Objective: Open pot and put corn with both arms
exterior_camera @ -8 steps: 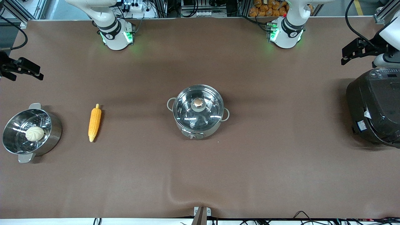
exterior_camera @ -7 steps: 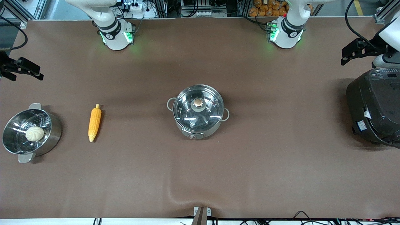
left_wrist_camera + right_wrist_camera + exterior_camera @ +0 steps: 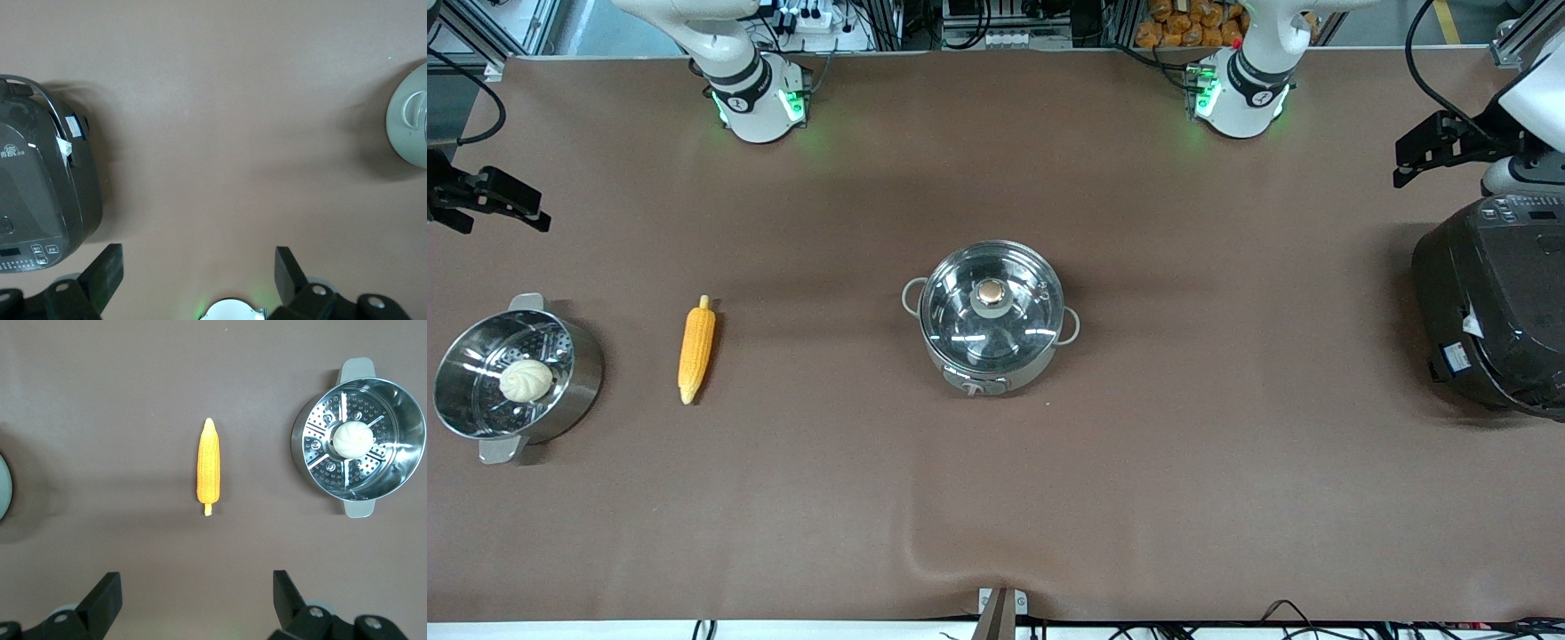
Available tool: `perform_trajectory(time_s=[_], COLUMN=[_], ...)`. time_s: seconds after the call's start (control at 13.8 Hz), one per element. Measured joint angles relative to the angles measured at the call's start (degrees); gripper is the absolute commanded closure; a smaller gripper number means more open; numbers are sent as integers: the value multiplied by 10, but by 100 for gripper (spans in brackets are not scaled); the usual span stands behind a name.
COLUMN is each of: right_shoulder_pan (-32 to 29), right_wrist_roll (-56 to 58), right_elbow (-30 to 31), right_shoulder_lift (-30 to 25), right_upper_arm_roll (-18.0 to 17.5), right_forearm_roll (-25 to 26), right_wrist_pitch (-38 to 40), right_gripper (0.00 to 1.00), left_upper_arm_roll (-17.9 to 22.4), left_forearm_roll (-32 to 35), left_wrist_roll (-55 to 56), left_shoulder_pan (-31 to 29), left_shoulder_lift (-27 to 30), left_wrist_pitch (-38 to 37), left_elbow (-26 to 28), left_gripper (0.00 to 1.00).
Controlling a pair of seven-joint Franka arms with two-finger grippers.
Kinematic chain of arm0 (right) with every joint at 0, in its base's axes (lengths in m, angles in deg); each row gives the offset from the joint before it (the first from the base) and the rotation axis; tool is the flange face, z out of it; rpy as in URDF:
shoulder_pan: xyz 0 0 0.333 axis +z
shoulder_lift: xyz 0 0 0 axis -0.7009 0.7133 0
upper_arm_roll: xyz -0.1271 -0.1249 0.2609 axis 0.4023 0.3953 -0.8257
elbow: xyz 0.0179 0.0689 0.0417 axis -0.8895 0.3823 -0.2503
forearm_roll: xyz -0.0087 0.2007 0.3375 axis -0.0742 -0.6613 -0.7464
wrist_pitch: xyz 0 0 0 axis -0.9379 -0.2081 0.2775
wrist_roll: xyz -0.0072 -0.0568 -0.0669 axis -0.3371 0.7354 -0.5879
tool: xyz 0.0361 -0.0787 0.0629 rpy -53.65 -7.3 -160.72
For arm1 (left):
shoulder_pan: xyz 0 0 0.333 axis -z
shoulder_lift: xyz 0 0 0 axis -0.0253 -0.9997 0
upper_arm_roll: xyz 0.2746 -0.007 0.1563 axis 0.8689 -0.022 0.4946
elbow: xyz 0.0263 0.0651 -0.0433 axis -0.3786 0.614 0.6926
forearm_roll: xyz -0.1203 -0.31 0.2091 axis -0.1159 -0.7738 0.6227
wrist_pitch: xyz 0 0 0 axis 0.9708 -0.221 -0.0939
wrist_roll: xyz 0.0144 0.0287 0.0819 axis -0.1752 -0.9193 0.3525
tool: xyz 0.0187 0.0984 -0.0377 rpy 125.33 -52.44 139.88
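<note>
Well apart: corn (image 3: 208, 466) on table, right end effector (image 3: 193, 600) aloft, open.

left hand (image 3: 193, 270) raised, fingers spread wide, right hand (image 3: 193, 590) raised, fingers spread wide

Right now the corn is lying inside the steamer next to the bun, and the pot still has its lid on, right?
Not quite. The corn lies on the table beside the steamer, not in it; only the bun is inside, as the front view shows. The pot does have its lid on.
</note>
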Motion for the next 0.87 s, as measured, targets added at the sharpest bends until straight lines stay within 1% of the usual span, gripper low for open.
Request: perform_trajectory(time_s=[0.22,0.51,0.73,0.87], right_shoulder_pan=[0,0,1,5], right_wrist_roll=[0,0,0,0], right_elbow=[3,18,51,96], right_shoulder_lift=[0,10,17,22], right_upper_arm_roll=[-1,-3,-4,-7], right_forearm_roll=[0,-1,-1,-2], right_wrist_pitch=[-1,-31,-81,-140], right_gripper=[0,0,0,0], left_upper_arm_roll=[-9,-42,-60,-62], left_forearm_roll=[0,0,-1,-1], left_wrist_roll=[1,67,124,182], left_shoulder_pan=[3,19,62,106], left_shoulder_lift=[-19,-66,-121,-158], left_wrist_pitch=[0,1,36,74], left_elbow=[-11,-12,-13,-16], left_gripper=[0,0,0,0])
